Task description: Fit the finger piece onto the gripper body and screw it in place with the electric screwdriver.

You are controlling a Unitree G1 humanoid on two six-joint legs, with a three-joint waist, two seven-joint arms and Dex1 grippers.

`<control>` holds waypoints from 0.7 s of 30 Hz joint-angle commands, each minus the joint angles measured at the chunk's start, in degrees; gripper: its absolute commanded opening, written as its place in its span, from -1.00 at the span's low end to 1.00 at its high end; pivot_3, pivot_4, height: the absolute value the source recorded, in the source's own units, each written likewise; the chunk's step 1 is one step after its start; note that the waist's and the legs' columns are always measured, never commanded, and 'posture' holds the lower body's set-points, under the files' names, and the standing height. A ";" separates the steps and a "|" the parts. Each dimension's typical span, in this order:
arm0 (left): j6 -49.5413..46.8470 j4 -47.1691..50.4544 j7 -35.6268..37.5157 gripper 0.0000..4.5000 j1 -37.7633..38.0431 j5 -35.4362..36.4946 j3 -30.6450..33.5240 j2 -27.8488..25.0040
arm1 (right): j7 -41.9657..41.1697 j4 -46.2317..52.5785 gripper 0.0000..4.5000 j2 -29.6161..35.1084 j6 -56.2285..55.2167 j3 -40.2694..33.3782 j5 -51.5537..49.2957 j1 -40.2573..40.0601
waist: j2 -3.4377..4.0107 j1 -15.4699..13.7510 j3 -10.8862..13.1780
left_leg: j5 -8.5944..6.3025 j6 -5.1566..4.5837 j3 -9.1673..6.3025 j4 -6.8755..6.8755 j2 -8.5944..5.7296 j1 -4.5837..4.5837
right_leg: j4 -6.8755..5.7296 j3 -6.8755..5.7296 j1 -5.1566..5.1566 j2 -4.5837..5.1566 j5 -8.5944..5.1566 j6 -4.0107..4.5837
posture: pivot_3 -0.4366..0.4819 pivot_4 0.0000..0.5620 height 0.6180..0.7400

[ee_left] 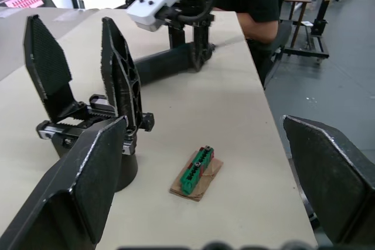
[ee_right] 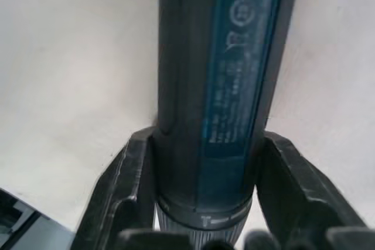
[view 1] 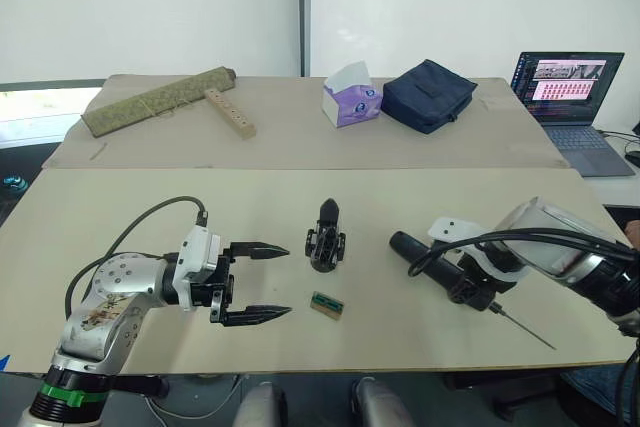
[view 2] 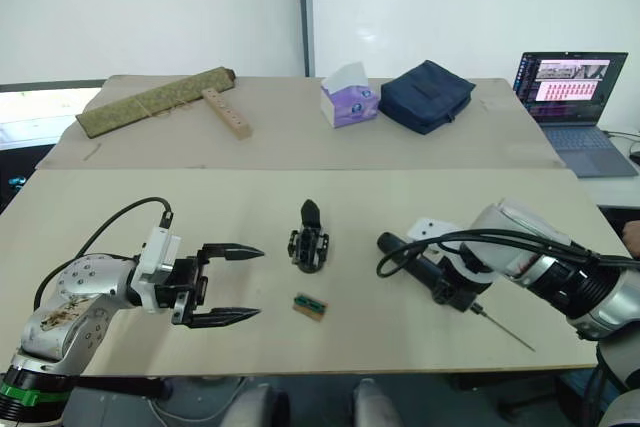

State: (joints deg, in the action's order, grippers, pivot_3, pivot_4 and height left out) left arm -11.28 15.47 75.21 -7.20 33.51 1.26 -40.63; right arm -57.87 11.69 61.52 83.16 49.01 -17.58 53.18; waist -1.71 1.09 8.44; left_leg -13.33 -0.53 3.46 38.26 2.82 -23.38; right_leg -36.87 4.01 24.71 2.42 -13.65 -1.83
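Right hand (view 2: 455, 287) is clenched around the electric screwdriver (view 2: 425, 267), which lies on the desk (view 2: 350, 197) right of the gripper body (view 2: 307, 242), bit toward the near right. Left hand (view 2: 225, 282) hovers released left of the body, pointing at it, equally near. Finger piece location: on the gripper body.

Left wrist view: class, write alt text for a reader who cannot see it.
The left gripper, fingers open, faces the gripper body and a small green block on the tan table. Beyond them, the right gripper clamps the electric screwdriver lying on the table.
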 commanded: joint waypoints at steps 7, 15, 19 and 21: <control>-0.09 0.80 0.56 1.00 -0.59 0.65 0.74 -0.94 | -3.78 4.52 -0.14 5.43 -0.70 -8.79 -4.58 -3.42 | 0.00 -0.46 0.00 | 0.00 0.00 -0.03 0.00 -0.04 -0.06 | 0.00 -0.02 0.02 0.03 -0.02 0.01 | -0.05 -0.47 1.00; 2.71 -3.61 3.05 1.00 1.00 -1.00 1.57 -2.22 | -10.97 10.91 -0.14 6.86 -4.70 -52.65 -24.07 -19.63 | 0.04 -0.38 0.04 | 0.00 0.00 -0.01 0.07 -0.02 -0.26 | -0.07 0.01 0.24 0.00 0.04 -0.06 | -0.05 -0.47 1.00; 6.64 -9.93 5.45 1.00 0.75 -3.83 1.04 -2.56 | -5.89 20.51 -0.14 -7.99 -7.56 -75.81 -35.23 -31.31 | -0.14 -0.49 -0.02 | 0.00 0.00 -0.18 0.02 0.03 -0.19 | -0.08 -0.06 0.10 -0.19 0.03 -0.04 | -0.05 -0.47 1.00; 7.64 -11.53 6.34 1.00 0.39 -4.86 0.40 -2.69 | 0.58 24.98 -0.14 -17.93 -11.09 -80.64 -41.04 -33.13 | -0.13 -0.27 -0.01 | 0.00 0.00 -0.17 0.09 0.04 -0.18 | -0.11 0.00 0.07 -0.20 0.02 -0.05 | -0.05 -0.47 1.00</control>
State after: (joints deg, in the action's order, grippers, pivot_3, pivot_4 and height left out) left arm -5.45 4.01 80.53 -6.13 29.13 1.54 -42.95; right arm -60.99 32.43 46.14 76.17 -25.69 -53.04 19.31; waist -1.83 0.82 8.43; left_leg -13.32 -0.53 3.29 38.35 2.84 -23.55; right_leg -36.99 4.04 24.77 2.23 -13.61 -1.91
